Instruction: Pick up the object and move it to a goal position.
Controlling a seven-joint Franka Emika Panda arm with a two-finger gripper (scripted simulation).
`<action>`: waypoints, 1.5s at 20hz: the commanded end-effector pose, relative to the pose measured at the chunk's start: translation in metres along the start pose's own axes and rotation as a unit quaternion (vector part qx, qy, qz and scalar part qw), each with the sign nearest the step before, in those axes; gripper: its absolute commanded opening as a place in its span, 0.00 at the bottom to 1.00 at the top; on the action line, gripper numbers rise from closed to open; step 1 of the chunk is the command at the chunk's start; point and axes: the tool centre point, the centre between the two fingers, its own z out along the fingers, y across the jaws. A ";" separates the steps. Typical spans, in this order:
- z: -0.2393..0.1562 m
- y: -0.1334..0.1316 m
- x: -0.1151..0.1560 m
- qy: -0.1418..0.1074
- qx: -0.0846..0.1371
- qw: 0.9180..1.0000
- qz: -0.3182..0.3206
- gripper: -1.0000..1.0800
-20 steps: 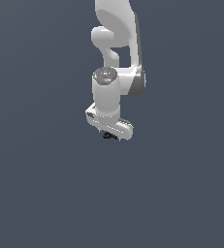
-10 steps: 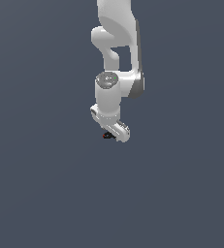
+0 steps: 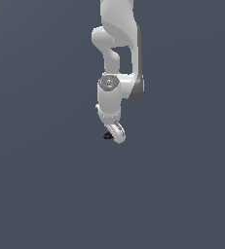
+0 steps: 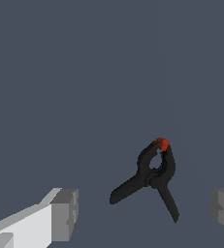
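black object (image 4: 154, 173) with red tip, white-and-grey hand (image 4: 142, 213)

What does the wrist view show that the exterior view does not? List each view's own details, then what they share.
Only the wrist view shows the black clamp in full: two splayed handles, a red tip, and grey fingertips apart on either side, not touching it. Only the exterior view shows the white arm reaching down over the spot. Both show the clamp's black and red, and the plain grey-blue ground.

Since a second ago the gripper (image 3: 115, 136) has swivelled about its vertical axis: its broad white bar, earlier seen side-on, now shows end-on. The object (image 3: 106, 136) now peeks out at its nine o'clock.
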 end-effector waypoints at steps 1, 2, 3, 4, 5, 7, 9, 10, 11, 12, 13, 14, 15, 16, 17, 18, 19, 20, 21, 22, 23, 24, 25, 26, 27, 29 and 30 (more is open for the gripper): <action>0.005 0.006 -0.003 0.001 -0.002 0.999 0.034 0.96; 0.007 0.008 -0.004 0.002 -0.002 0.999 0.046 0.96; 0.008 0.010 -0.004 0.002 -0.003 0.998 0.057 0.96; 0.010 0.012 -0.005 0.002 -0.003 0.998 0.067 0.96; 0.011 0.014 -0.006 0.003 -0.004 0.997 0.077 0.96; 0.014 0.017 -0.007 0.004 -0.005 0.996 0.094 0.96; 0.016 0.019 -0.008 0.004 -0.005 0.994 0.109 0.96; 0.017 0.020 -0.009 0.005 -0.006 0.993 0.115 0.96; 0.017 0.021 -0.009 0.005 -0.006 0.993 0.120 0.96; 0.018 0.022 -0.009 0.005 -0.006 0.992 0.125 0.96; 0.019 0.023 -0.010 0.006 -0.006 0.992 0.129 0.96; 0.019 0.024 -0.010 0.006 -0.007 0.991 0.132 0.96; 0.019 0.024 -0.010 0.006 -0.007 0.991 0.134 0.96; 0.020 0.025 -0.010 0.006 -0.007 0.991 0.136 0.96; 0.020 0.025 -0.010 0.006 -0.007 0.990 0.137 0.96; 0.020 0.025 -0.010 0.006 -0.007 0.990 0.138 0.96; 0.020 0.024 -0.010 0.006 -0.007 0.991 0.135 0.96; 0.020 0.024 -0.010 0.006 -0.007 0.991 0.135 0.96; 0.021 0.024 -0.010 0.006 -0.007 0.991 0.135 0.96; 0.022 0.025 -0.010 0.006 -0.007 0.991 0.135 0.96; 0.024 0.025 -0.010 0.006 -0.007 0.991 0.136 0.96; 0.027 0.025 -0.010 0.006 -0.007 0.991 0.136 0.96; 0.030 0.025 -0.010 0.006 -0.007 0.991 0.136 0.96; 0.034 0.025 -0.010 0.006 -0.007 0.991 0.136 0.96; 0.038 0.026 -0.010 0.006 -0.007 0.991 0.136 0.96; 0.048 0.026 -0.010 0.006 -0.007 0.991 0.137 0.96; 0.053 0.026 -0.010 0.006 -0.007 0.990 0.137 0.96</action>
